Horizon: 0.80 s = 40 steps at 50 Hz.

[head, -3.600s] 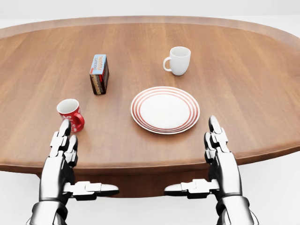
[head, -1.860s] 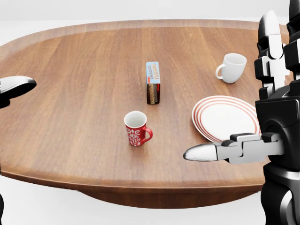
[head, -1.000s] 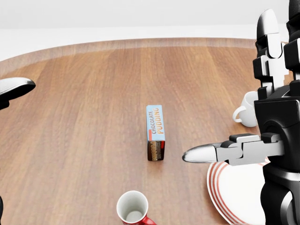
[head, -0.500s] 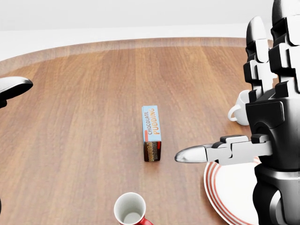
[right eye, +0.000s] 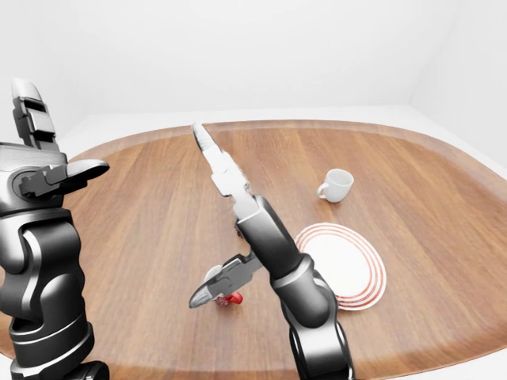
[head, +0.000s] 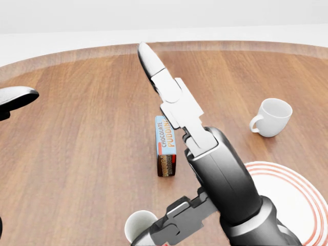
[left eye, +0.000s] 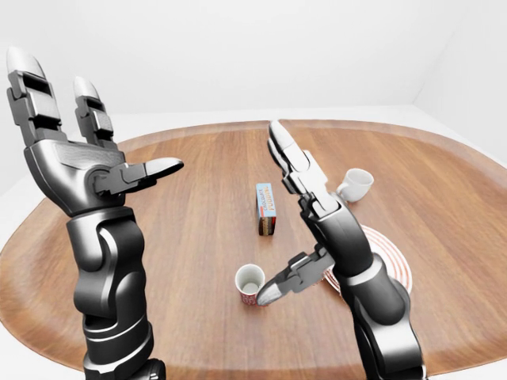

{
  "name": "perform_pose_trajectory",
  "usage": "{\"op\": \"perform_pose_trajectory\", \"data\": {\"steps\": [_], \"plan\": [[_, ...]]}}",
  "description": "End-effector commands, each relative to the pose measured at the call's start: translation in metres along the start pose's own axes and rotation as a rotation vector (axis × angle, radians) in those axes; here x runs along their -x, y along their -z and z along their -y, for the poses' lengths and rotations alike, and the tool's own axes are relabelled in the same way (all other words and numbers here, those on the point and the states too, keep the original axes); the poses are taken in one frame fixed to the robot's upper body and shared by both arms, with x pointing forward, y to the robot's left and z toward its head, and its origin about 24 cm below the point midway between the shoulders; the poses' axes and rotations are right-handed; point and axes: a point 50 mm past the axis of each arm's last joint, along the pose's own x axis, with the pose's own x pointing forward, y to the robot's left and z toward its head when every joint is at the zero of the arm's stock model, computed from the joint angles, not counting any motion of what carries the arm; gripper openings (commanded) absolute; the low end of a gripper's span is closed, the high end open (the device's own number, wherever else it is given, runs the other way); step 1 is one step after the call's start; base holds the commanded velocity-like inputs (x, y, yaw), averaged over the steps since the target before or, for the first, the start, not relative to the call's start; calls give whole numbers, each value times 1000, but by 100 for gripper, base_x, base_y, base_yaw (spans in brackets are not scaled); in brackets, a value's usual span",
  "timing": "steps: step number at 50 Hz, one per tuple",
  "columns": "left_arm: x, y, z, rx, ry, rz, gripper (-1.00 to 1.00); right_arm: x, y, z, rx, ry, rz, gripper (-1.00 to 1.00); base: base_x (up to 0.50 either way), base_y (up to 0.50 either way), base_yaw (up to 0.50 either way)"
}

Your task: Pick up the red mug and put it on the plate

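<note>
A large oval wooden table (left eye: pixel 182 237) with warm brown grain running lengthwise and a rounded, slightly darker rim fills most of each view. Around it lies a plain white floor (left eye: pixel 238 117). Behind rise bare white walls (right eye: pixel 261 55), meeting at a faint corner toward the right. The lighting is soft and even.

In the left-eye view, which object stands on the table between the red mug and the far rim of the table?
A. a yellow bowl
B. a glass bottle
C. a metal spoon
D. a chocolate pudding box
D. The chocolate pudding box stands upright on the table above the red mug in that view; its label reads clearly in the head view.
</note>
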Motion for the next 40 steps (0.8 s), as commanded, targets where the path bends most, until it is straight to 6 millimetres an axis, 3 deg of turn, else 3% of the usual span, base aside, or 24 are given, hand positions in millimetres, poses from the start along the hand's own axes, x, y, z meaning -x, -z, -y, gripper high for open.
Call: {"op": "perform_pose_trajectory", "data": {"steps": [1, 25, 40], "plan": [[1, 2, -1, -8, -3, -7, 100, 0, -1, -47, -8, -256, -21, 100, 0, 0, 0], [1, 2, -2, -8, -7, -8, 100, 2, 20, -75, 100, -451, -148, 100, 0, 0, 0], [0, 0, -3, -5, -7, -2, 100, 6, 50, -86, 138, -527, -303, 100, 0, 0, 0]]}}
